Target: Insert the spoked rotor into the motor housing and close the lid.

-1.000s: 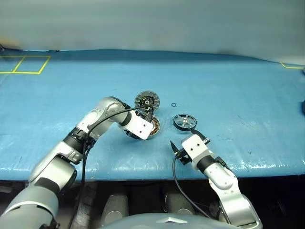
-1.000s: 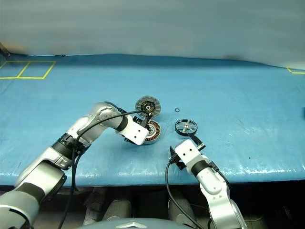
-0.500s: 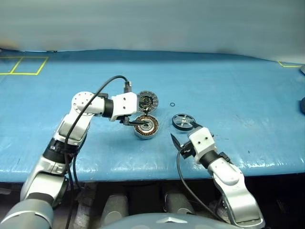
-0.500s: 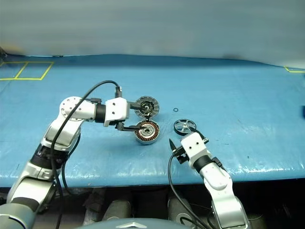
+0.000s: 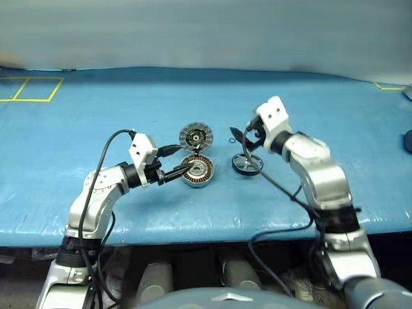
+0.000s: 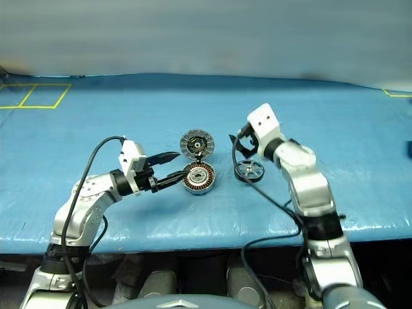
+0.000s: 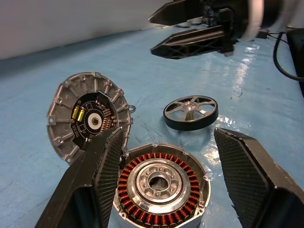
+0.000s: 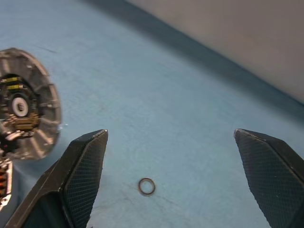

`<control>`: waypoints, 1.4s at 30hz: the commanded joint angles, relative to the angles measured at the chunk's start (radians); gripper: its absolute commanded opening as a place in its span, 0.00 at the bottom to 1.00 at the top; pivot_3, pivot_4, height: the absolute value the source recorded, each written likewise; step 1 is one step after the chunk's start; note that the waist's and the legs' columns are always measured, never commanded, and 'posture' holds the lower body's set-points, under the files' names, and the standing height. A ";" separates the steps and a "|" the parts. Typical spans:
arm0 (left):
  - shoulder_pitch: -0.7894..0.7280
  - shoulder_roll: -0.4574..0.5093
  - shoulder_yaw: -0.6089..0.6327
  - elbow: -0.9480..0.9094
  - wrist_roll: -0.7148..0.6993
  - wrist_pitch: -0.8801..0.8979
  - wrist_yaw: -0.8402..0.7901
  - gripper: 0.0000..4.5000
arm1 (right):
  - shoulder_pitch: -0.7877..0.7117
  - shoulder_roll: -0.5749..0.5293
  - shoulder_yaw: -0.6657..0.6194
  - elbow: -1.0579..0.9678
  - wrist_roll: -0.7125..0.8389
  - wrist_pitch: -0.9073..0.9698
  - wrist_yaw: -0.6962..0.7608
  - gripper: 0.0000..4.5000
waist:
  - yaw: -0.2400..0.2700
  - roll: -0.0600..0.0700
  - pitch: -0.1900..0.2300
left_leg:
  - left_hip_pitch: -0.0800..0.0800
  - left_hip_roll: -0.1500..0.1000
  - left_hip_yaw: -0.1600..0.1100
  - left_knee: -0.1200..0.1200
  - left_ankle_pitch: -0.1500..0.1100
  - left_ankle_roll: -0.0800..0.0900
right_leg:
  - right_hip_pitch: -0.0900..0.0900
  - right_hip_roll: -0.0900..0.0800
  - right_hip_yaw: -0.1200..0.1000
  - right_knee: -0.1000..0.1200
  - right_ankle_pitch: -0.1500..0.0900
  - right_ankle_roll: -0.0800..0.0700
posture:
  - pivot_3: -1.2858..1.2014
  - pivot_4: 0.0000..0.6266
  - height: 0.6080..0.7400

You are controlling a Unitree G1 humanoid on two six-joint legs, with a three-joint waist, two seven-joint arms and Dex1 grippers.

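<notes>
Lying flat, spoked rotor axis up, beside motor housing.

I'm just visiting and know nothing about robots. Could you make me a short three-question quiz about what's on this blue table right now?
1. True or false: the spoked rotor already sits inside the motor housing.
2. The lid is: A) shut over the housing, B) swung open, inner face showing, C) held in the right gripper.
3. What tiny thing lies on the blue table between the jaws in the right wrist view?

Key:
1. False. It lies on the table beside the housing.
2. B.
3. A small washer ring. The right gripper's jaws stand open above it, and the left gripper is held up at the housing's left side with jaws part open.
</notes>
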 commanded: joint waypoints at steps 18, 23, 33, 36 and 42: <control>0.160 0.084 0.020 -0.232 -0.126 0.089 0.067 0.73 | -0.431 0.094 0.050 0.979 -0.051 -0.296 0.233 1.00 | -0.032 0.002 0.001 | -0.003 0.000 0.000 -0.005 -0.001 0.001 | -0.003 -0.002 0.000 -0.004 0.000 -0.001 | 0.52 0.24 1.00; 0.165 0.090 0.005 -0.223 -0.121 0.082 0.077 0.73 | -0.395 0.099 0.067 0.972 -0.074 -0.304 0.235 1.00 | -0.033 0.003 0.002 | -0.003 0.000 0.000 -0.005 -0.001 0.001 | -0.003 -0.001 0.000 -0.004 0.000 0.000 | 0.52 0.24 1.00; 0.148 0.097 -0.020 -0.215 -0.098 0.077 0.096 0.73 | -0.378 0.108 0.063 1.061 -0.114 -0.339 0.173 1.00 | -0.034 0.003 0.002 | -0.003 0.000 0.001 -0.005 -0.001 0.001 | -0.003 -0.001 0.000 -0.004 0.000 0.000 | 0.52 0.24 1.00; 0.140 0.112 -0.027 -0.195 -0.068 0.080 0.113 0.73 | -0.378 0.123 0.067 1.058 -0.118 -0.349 0.168 1.00 | -0.034 0.003 0.002 | -0.002 0.000 0.000 -0.005 -0.001 0.001 | -0.002 -0.001 0.000 -0.004 0.000 0.000 | 0.52 0.24 1.00; 0.139 0.108 -0.037 -0.198 -0.065 0.083 0.124 0.73 | -0.379 0.149 0.060 1.059 -0.118 -0.356 0.157 1.00 | -0.042 0.003 0.002 | -0.001 0.000 0.001 -0.005 -0.001 0.001 | -0.002 -0.001 0.000 -0.004 0.000 0.000 | 0.52 0.24 1.00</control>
